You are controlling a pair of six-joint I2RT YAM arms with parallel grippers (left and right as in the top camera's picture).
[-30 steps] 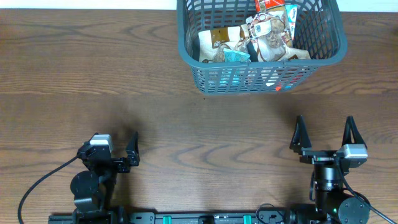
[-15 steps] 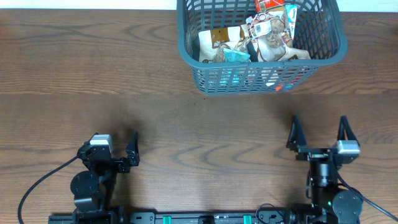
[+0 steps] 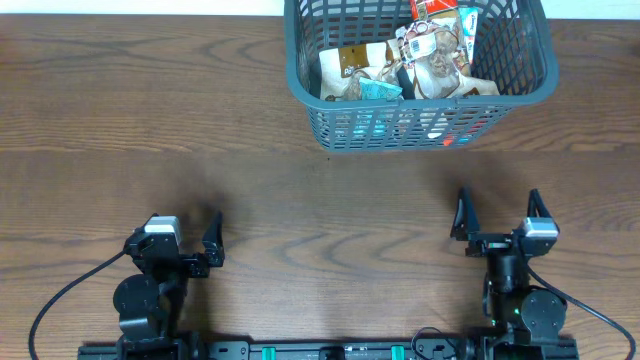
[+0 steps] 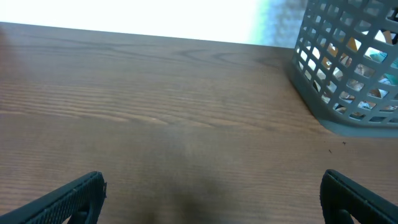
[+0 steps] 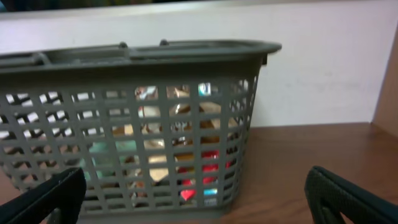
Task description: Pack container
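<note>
The container (image 3: 420, 125) is a grey-blue slotted basket at the table's far edge, right of centre, holding several snack packets (image 3: 400, 65). My left gripper (image 3: 182, 236) hovers at the front left, open, with only bare wood between its fingers (image 4: 74, 199). The container (image 4: 348, 74) shows at the upper right of the left wrist view. At the front right my right gripper (image 3: 498, 212) stands open and empty, pointing at the container (image 5: 124, 56), whose lattice wall fills the left two-thirds of the right wrist view. Red and teal packets (image 5: 205, 165) show through the slots.
Brown wood-grain table (image 3: 200, 110) stretches between the grippers and the container. A white wall (image 5: 323, 87) rises behind the container. The arm bases and a black cable (image 3: 60, 300) sit along the front edge.
The right arm has shifted to the left, still open. The left arm and the container have not moved.
</note>
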